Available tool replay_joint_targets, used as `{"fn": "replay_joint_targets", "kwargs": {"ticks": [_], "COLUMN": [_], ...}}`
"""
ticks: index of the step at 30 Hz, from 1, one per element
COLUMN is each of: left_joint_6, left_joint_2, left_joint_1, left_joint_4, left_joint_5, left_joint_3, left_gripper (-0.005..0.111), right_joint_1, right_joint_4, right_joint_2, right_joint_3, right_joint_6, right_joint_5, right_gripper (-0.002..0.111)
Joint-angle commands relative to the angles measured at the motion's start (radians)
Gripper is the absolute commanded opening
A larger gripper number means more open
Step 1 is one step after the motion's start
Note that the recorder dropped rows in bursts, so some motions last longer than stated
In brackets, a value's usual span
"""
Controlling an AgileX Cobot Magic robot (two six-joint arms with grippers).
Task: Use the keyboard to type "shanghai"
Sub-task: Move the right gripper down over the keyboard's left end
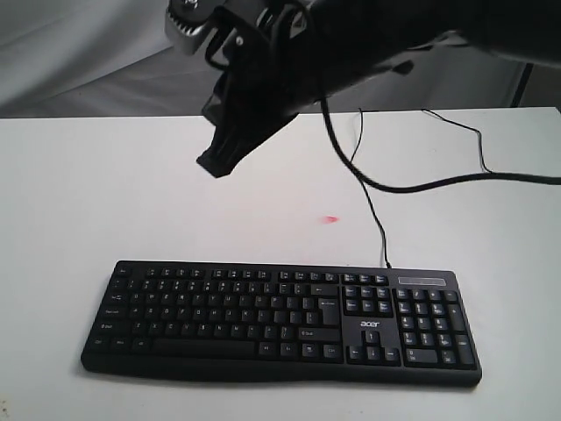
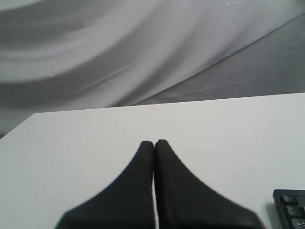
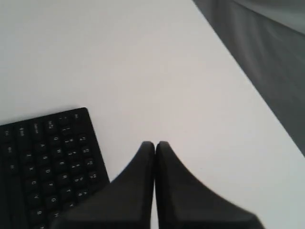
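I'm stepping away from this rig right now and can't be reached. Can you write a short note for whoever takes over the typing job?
Left gripper: shut, empty, pointing at bare table. Only a corner of the keyboard shows beside it.
Right gripper: shut, empty, over bare table next to one end of the keyboard.
Keyboard: flat on the table, its cable running away behind it.
Done: nothing can be confirmed. No screen is in view and neither gripper is on a key.
Left: treat the whole word "shanghai" as untyped and begin with s.
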Motion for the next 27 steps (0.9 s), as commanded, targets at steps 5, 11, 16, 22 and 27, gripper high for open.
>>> {"fn": "replay_joint_targets", "kwargs": {"ticks": [5,11,16,22,27], "left_joint_6": [-0.003,-0.003,-0.003,-0.003,-0.003], "left_joint_2": [0.003,0.003,0.003,0.003,0.003], "left_joint_1": [-0.004,-0.004,-0.004,-0.004,-0.004], "left_joint_4": [-0.001,-0.001,-0.001,-0.001,-0.001], "left_joint_5": [-0.004,-0.004,-0.004,-0.004,-0.004], "left_joint_3": [0.005,0.005,0.005,0.005,0.005], "left_gripper": [0.001,0.001,0.001,0.001,0.001], "right_joint_1": [0.003,0.003,0.003,0.003,0.003], "right_joint_4": [0.321,0.532,0.739,0.791,0.834], "right_joint_2": [0.108,0.190,0.265,0.350,0.419], "right_joint_3": [-0.008,-0.008,-0.008,-0.008,-0.008], "right_joint_6": [-0.374,-0.597,-0.813,-0.899,-0.967], "right_joint_5": [-0.016,-0.016,-0.012,-0.004,0.076], "right_gripper": [0.000,0.000,0.000,0.000,0.000]}}
